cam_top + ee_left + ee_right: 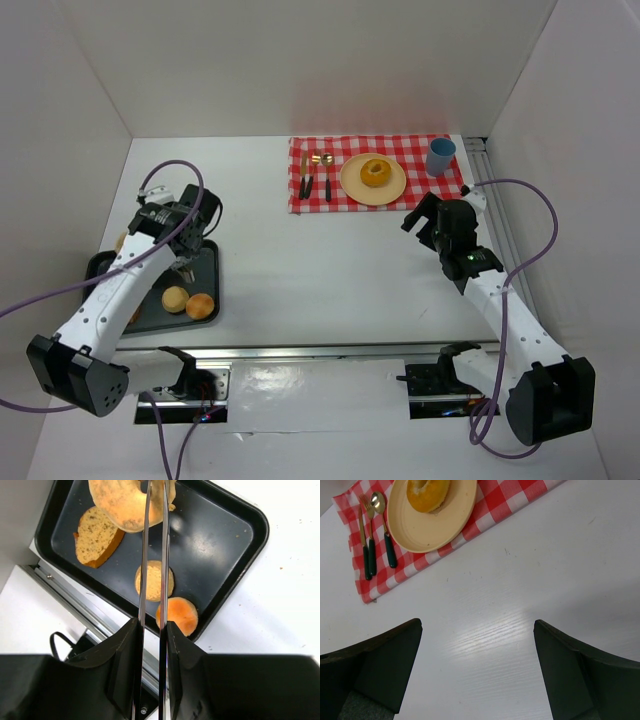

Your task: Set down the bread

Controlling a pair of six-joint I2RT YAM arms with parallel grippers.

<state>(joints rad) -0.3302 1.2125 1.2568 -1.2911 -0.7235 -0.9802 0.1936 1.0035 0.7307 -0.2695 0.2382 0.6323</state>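
Note:
In the left wrist view my left gripper (pixel 156 486) has its long thin metal blades nearly together, pinching a pale round bread (pixel 120 502) above the dark tray (pixel 215 535). Still lying in the tray are a bread slice (pixel 97 535), a pale roll (pixel 152 580) and an orange bun (pixel 180 617). From above, the left gripper (pixel 186 262) hovers over the tray (pixel 100 266). A yellow plate (pixel 350 186) on the checked cloth (pixel 425 186) carries a ring-shaped bread (pixel 376 172). My right gripper (pixel 428 215) stands open over bare table, just in front of the cloth.
A blue cup (pixel 440 156) stands at the cloth's right end. A fork, knife and spoon (pixel 315 172) lie left of the plate. White walls close in the table on the left, back and right. A metal rail (pixel 330 352) runs along the near edge.

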